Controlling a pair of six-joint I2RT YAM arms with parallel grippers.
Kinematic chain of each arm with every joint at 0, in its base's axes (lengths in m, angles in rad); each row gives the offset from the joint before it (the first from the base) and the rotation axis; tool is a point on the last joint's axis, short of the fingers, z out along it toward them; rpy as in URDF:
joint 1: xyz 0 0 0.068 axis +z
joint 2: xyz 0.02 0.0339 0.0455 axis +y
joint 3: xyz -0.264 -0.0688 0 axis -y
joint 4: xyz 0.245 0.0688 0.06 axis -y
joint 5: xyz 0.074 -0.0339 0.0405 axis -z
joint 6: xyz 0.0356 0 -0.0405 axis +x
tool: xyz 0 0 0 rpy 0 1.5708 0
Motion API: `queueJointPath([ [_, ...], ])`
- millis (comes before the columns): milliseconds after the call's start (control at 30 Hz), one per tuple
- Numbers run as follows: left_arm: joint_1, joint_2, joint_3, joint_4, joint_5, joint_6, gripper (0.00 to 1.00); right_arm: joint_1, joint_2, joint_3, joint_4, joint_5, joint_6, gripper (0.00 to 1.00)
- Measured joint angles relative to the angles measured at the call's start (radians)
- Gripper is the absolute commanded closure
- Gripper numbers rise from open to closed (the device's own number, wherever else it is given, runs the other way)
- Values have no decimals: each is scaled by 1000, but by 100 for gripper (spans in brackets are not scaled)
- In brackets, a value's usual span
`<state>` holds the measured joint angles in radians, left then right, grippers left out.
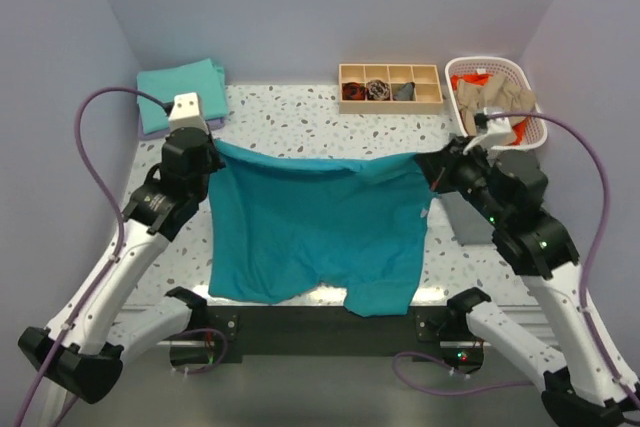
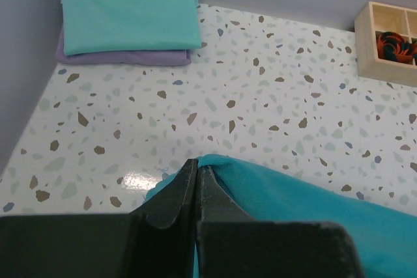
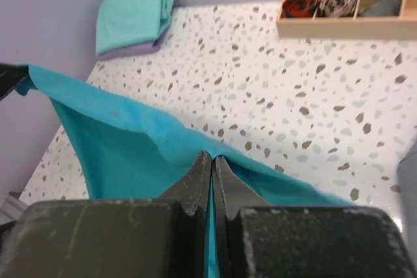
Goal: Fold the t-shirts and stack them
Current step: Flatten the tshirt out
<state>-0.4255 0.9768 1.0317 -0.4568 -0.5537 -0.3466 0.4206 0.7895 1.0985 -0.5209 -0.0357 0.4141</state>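
The teal t-shirt (image 1: 320,232) hangs stretched between left gripper (image 2: 197,168) and right gripper (image 3: 212,159), both clamped on it; speckled bench (image 1: 300,112) below; lilac walls (image 1: 330,7).

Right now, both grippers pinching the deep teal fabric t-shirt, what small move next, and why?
Probably draw the deep teal t-shirt farther onto the speckled table: left gripper and right gripper hold its far edge taut, but its near end overhangs the table's front.
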Motion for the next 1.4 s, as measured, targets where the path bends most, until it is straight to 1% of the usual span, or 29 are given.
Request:
queueJointPath([
  [200, 0, -96, 103, -148, 6, 0, 100, 0, -109, 144, -99, 46, -65, 100],
  [300, 0, -167, 154, -230, 35, -1, 100, 0, -128, 221, -152, 35, -96, 100],
  [400, 0, -234, 229, -303, 84, 0, 99, 0, -147, 283, -205, -9, -121, 100],
  [500, 0, -283, 327, -365, 168, 2, 99, 0, -179, 356, -264, -47, -145, 100],
  [633, 0, -332, 457, -406, 339, 3, 99, 0, -201, 510, -337, -93, -175, 100],
  [700, 0, -354, 492, -406, 415, 2, 99, -2, -199, 605, -350, -134, -189, 100],
  [800, 0, -393, 530, -406, 515, -2, 98, -11, -184, 684, -370, -186, -199, 100],
  [933, 0, -425, 584, -403, 618, -11, 98, -14, -169, 739, -394, -223, -207, 100],
  [1033, 0, -439, 601, -395, 655, -17, 97, -15, -170, 722, -385, -229, -212, 100],
  [1133, 0, -444, 581, -388, 647, -20, 97, -11, -184, 631, -348, -227, -214, 100],
  [1267, 0, -433, 455, -361, 585, -30, 99, -2, -184, 435, -286, -212, -214, 100],
  [1400, 0, -371, 265, -304, 492, -48, 100, -1, -107, 231, -213, -138, -216, 100],
])
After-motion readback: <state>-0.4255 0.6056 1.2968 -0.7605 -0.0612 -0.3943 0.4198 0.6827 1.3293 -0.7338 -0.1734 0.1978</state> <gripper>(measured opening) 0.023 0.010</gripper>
